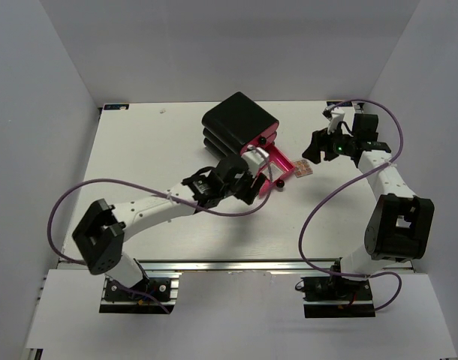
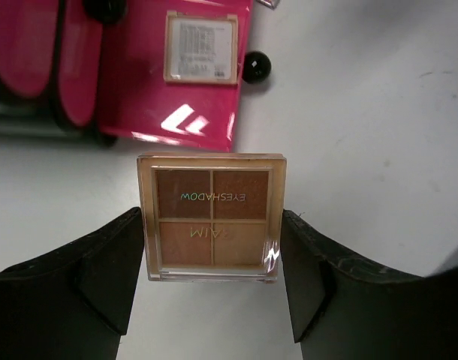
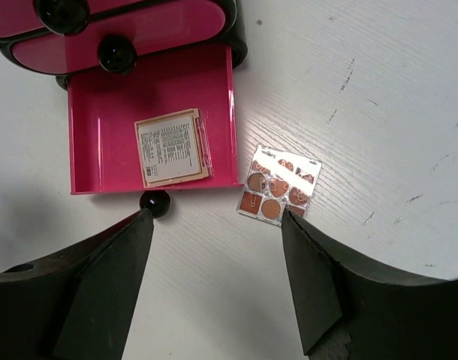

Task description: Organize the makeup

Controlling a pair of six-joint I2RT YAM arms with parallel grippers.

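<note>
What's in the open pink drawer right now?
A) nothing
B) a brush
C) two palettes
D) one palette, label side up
D: the right wrist view shows a single labelled palette lying in the drawer; the eyeshadow palette is outside it, clamped in the left gripper.

2 shut pink drawers cropped by top edge, label print on palette in open drawer too small to read, eyeshadow palette hidden in top view
</note>
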